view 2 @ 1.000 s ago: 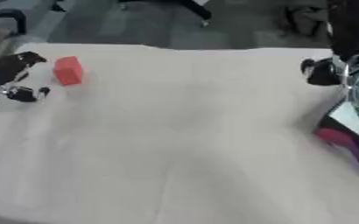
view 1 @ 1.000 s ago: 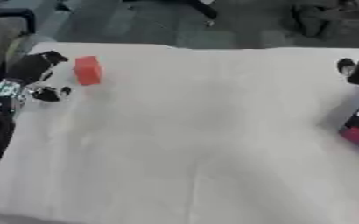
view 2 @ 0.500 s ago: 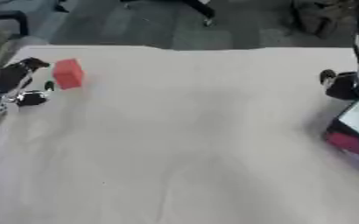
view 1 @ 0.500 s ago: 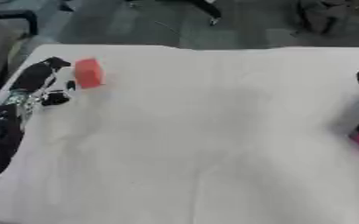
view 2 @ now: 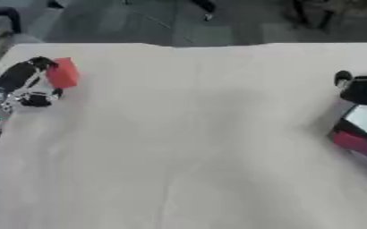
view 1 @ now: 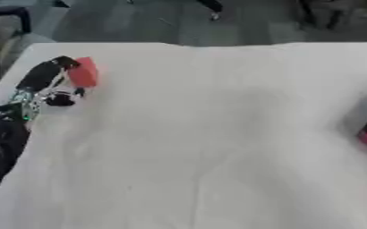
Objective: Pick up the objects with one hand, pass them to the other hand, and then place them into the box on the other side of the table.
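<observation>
White cloth covers the table (view 1: 218,134). Red block (view 1: 84,71) sits near the far left corner. Since the earlier frames the left hand (view 1: 42,80) has closed in: one extended finger now touches the block's left side, the thumb lies apart below, nothing grasped. Right hand (view 2: 360,89) is partly cut off; finger state cannot be told. Box (view 2: 359,134) at right edge, mostly out of frame.

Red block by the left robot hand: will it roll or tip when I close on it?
The red block looks boxy with flat faces, so it probably slides instead of rolling. It stands slightly taller than wide, so a high nudge from the left robot hand might tip it. The cloth-covered table likely adds friction.
</observation>
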Motion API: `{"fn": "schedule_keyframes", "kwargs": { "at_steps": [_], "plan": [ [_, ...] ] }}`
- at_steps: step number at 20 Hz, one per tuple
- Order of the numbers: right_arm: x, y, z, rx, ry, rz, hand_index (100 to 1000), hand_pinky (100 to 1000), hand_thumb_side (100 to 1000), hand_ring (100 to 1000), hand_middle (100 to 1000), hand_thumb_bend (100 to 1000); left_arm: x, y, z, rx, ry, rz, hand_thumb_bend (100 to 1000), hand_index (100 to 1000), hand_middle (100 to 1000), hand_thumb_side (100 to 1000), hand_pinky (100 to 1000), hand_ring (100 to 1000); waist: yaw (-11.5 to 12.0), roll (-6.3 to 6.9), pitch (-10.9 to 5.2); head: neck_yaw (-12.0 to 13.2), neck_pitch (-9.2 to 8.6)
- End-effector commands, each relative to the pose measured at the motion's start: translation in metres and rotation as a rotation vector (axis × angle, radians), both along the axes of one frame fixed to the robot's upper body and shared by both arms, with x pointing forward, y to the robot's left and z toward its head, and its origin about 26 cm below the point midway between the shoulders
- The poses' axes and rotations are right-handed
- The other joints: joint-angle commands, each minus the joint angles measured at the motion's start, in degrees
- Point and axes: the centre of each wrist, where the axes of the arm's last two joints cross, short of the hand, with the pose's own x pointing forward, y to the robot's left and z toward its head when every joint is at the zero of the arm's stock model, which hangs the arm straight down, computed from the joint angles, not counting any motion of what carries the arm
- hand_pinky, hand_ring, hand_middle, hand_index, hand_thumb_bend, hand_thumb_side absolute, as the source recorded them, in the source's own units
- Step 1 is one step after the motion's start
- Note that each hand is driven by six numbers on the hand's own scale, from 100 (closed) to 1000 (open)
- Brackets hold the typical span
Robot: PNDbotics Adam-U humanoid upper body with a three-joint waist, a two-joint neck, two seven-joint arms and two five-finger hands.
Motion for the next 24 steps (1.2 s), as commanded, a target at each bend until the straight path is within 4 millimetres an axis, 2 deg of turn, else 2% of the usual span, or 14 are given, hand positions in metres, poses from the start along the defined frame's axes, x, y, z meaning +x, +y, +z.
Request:
{"fn": "schedule_keyframes", "kwargs": {
  "at_steps": [1,2,5,14,17,19,22,24],
  "plan": [
    [-0.001,-0.006,0.010,0.017,-0.034,-0.008,984,846,355,830,835,421,-0.005,0.010,0.011,0.042,-0.058,0.032,115,683,571,195,680,555,-0.2,-0.16,-0.75,0.2,-0.91],
    [-0.001,-0.006,0.009,0.021,-0.032,-0.009,984,848,357,831,835,416,-0.005,0.009,0.010,0.041,-0.084,0.033,100,630,506,187,659,501,-0.2,-0.20,-0.81,0.1,-0.86],
    [0.001,-0.007,0.006,0.027,-0.023,-0.016,985,841,358,830,834,405,-0.004,0.007,0.007,0.026,-0.165,0.019,100,510,426,182,623,445,0.0,-0.25,-1.25,-0.1,-0.51],
    [0.005,-0.006,-0.008,0.003,0.017,-0.023,984,848,354,832,835,416,-0.004,0.007,0.021,-0.051,-0.253,-0.110,100,451,370,220,611,419,1.9,-0.36,-4.51,-4.1,2.64],
    [0.007,-0.003,-0.013,-0.016,0.046,-0.014,982,863,353,834,839,443,-0.003,0.003,0.030,-0.101,-0.264,-0.177,100,434,352,306,611,406,2.8,-0.65,-6.11,-6.9,4.44],
    [0.007,0.003,-0.018,-0.034,0.073,0.007,981,874,353,836,841,464,-0.001,-0.004,0.035,-0.157,-0.261,-0.244,100,427,343,317,610,400,3.5,-0.89,-7.37,-9.4,5.99],
    [0.008,0.014,-0.024,-0.068,0.118,0.049,978,897,355,840,846,490,0.005,-0.021,0.040,-0.250,-0.235,-0.364,100,416,332,337,611,391,4.8,-1.16,-9.11,-12.7,8.12],
    [0.007,0.026,-0.028,-0.091,0.145,0.090,977,906,358,842,848,490,0.010,-0.036,0.041,-0.326,-0.204,-0.456,100,407,322,354,612,383,5.7,-1.31,-10.23,-14.7,8.83]
  ]
}}
